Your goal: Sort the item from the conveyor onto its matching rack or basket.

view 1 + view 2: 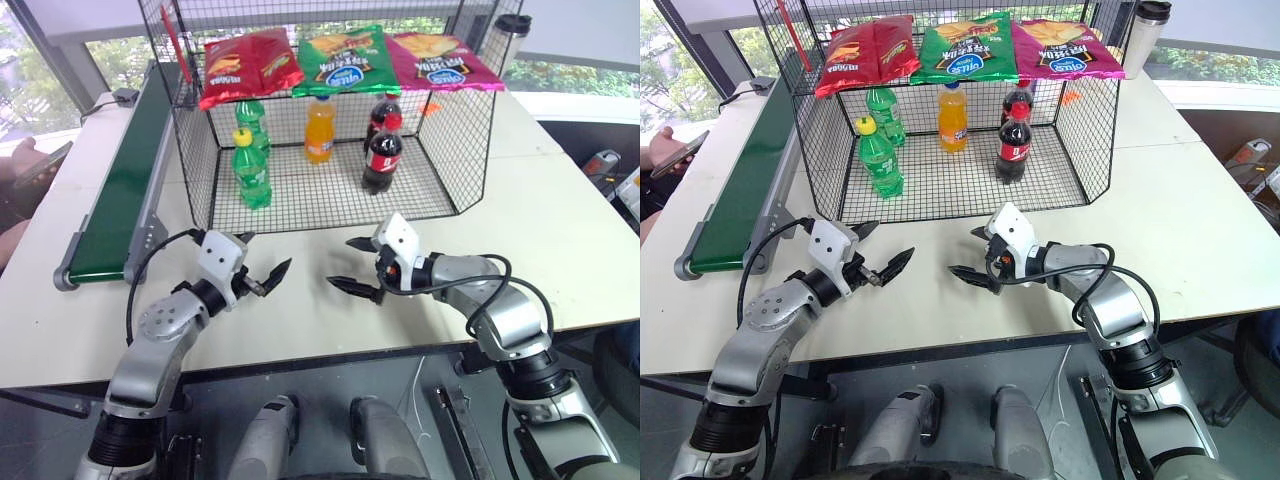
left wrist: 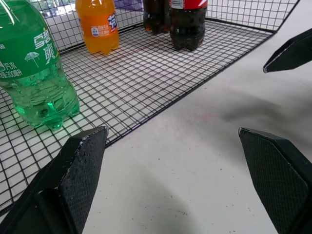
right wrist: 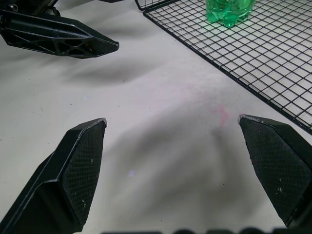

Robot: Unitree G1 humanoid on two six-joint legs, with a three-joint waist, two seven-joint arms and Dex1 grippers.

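From the head views, the left gripper (image 1: 265, 258) and the right gripper (image 1: 340, 262) hung low over the white tabletop (image 1: 540, 220), tips facing each other. Both had their fingers spread wide, with nothing between them. The long dark green conveyor belt with grey rails (image 1: 120, 190) ran well off to the side of the left fingers. The part of it seen carried no bottle, so where the item was could not be told. The big black wire cage (image 1: 440, 140) stood just past both sets of fingers.

In the left wrist view, the spread fingers (image 2: 80, 165) pointed at the cage floor, where a green plastic bottle (image 2: 34, 73) and an orange drink bottle (image 2: 97, 24) stood.

In the right wrist view, the spread fingers (image 3: 83, 161) had bare tabletop between them.

The sorting looked not yet started: nothing was picked up.
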